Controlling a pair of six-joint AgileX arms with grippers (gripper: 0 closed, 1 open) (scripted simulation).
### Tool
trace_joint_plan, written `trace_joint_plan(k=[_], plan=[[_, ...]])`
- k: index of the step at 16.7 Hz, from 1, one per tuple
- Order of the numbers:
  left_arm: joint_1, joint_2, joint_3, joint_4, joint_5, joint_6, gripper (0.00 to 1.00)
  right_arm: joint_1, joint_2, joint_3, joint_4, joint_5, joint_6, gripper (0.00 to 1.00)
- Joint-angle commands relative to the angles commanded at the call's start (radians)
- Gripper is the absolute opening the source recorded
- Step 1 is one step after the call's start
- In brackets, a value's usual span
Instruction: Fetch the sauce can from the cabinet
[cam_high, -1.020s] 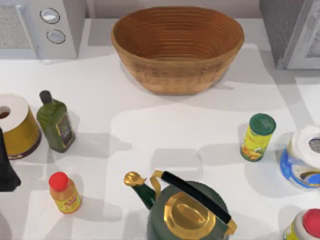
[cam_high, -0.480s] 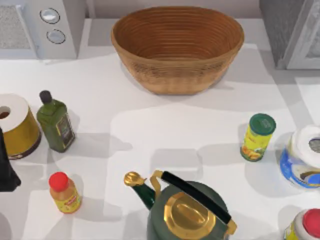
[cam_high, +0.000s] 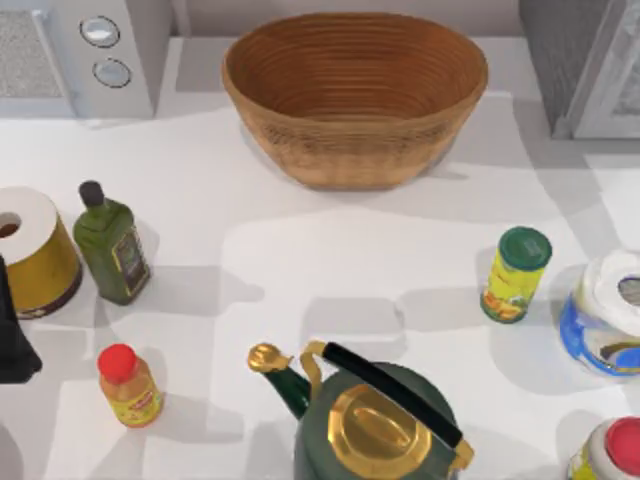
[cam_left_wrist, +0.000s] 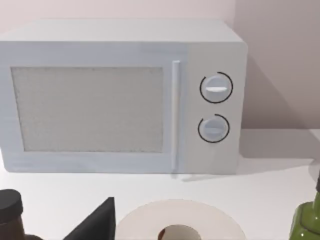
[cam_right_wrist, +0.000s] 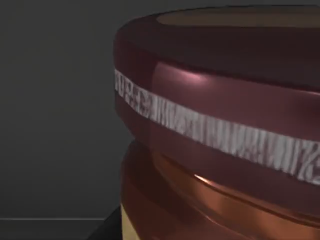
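Close up, the right wrist view sits hard against the sauce can (cam_right_wrist: 220, 125): dark maroon rim, a pale hatched band running round it, a coppery-brown curve below, a tan top edge just showing. Behind the can is a dark grey wall, with a dark floor line low down, so the can stands inside a dark enclosure. Whether the right gripper is wide, narrow or clamped on the can cannot be told from here.

Left arm: a black part (cam_high: 12, 340) at the left edge of the top view, parked beside the large yellow canister (cam_high: 35, 250); its finger state cannot be told either.

Near edge of the table (cam_high: 330, 260): green kettle (cam_high: 375, 420) with gold lid and black handle, small yellow bottle with red cap (cam_high: 128, 385) to its left, a red-capped container (cam_high: 610, 450) in the right corner.

Middle band: green oil bottle (cam_high: 112, 245) just beside the yellow canister; on the right, the slim yellow can with green lid (cam_high: 515, 275), near a blue-and-white tub (cam_high: 605, 315).

Far side: woven basket (cam_high: 355, 95) at centre, upright. Microwave (cam_high: 85, 55) in the far left corner; the left wrist view faces its door and two round knobs (cam_left_wrist: 216, 107). Cabinet (cam_high: 585, 60) in the far right corner, dark grey body, pale framed door panel.
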Motion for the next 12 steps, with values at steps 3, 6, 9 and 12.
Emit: trace_joint_plan(k=[3,6,9,12], plan=[[0.000,0.000,0.000,0.000,0.000,0.000,1.00,0.040,-0.147,-0.056,-0.084,0.040,0.000,0.00],[0.000,0.000,0.000,0.000,0.000,0.000,1.00,0.062,-0.213,-0.084,-0.129,0.062,0.000,0.00],[0.000,0.000,0.000,0.000,0.000,0.000,1.00,0.062,-0.214,-0.085,-0.130,0.063,0.000,0.00],[0.000,0.000,0.000,0.000,0.000,0.000,1.00,0.056,-0.218,-0.083,-0.128,0.059,0.000,0.00]])
